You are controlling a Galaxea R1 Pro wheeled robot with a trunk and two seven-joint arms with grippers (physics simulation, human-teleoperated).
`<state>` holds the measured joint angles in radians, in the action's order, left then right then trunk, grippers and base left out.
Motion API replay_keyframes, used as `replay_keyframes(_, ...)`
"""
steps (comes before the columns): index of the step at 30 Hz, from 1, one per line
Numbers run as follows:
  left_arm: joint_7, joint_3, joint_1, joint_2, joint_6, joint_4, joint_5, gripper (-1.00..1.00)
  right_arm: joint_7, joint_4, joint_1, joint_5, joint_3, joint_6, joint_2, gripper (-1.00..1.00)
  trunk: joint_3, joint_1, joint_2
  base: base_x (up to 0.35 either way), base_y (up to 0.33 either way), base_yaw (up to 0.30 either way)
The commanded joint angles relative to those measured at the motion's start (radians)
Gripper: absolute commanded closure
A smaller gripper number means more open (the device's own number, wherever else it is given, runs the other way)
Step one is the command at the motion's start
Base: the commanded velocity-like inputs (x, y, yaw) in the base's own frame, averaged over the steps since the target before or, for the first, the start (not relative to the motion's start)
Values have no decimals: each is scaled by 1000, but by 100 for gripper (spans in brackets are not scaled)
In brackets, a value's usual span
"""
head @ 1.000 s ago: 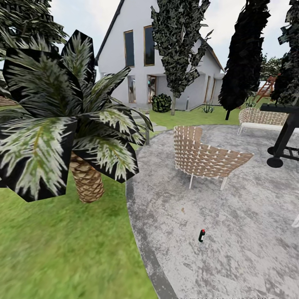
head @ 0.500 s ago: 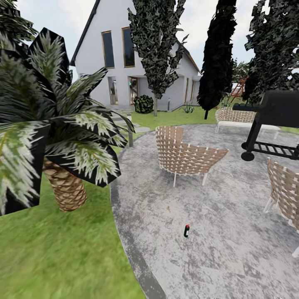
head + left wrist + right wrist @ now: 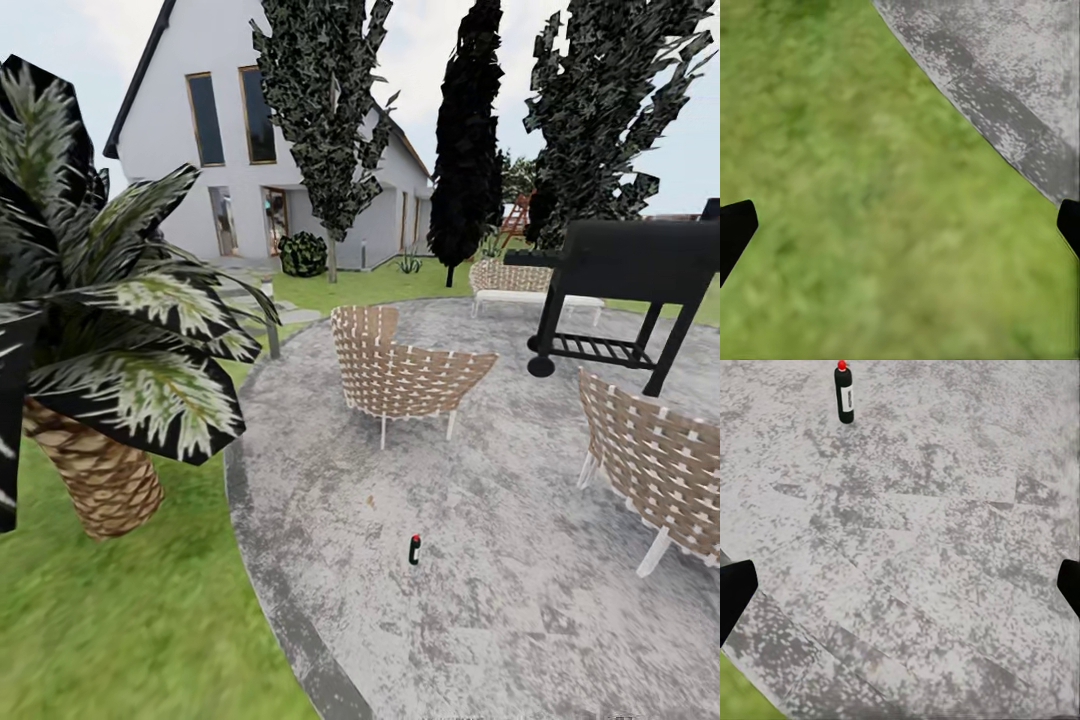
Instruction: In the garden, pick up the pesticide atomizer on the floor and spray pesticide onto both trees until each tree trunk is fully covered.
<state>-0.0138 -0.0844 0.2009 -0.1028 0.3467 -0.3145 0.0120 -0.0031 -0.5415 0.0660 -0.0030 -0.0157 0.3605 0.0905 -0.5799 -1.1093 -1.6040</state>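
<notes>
The left end effector (image 3: 900, 225) is spread wide, its two black fingertips (image 3: 735, 229) showing at opposite edges of the left wrist view, with nothing between them; below it lies green grass (image 3: 855, 187) and the curved edge of the grey stone patio (image 3: 1020, 90). The right end effector (image 3: 900, 589) is likewise wide and empty, hanging over the patio paving. Ahead of it the atomizer (image 3: 844, 394), a small dark bottle with a red cap and a pale label, stands upright on the stone. In the head view the atomizer (image 3: 414, 549) stands alone on the patio, well apart from the wicker chair (image 3: 400, 375) behind it. A second wicker chair (image 3: 655, 465) and a black grill (image 3: 625, 275) stand to the right, a palm (image 3: 100, 350) on the lawn to the left, and a white house (image 3: 250, 160) with tall dark trees (image 3: 325, 110) behind.
</notes>
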Motion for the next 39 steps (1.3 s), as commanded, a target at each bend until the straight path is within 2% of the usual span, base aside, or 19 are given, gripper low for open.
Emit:
replay_keyframes(1, 0, 0, 0, 0, 0, 0, 0, -100, 0, 0, 0, 0, 0, 0, 0, -100, 1, 0, 0, 0, 0, -283)
replay_keyframes(9, 0, 0, 0, 0, 0, 0, 0, -100, 0, 0, 0, 0, 0, 0, 0, -100, 5, 0, 0, 0, 51, -283)
replay_keyframes(22, 0, 0, 0, 0, 0, 0, 0, -100, 0, 0, 0, 0, 0, 0, 0, -100, 12, 0, 0, 0, 256, -283)
replay_keyframes(39, 0, 0, 0, 0, 0, 0, 0, -100, 0, 0, 0, 0, 0, 0, 0, -100, 21, 0, 0, 0, 13, -283)
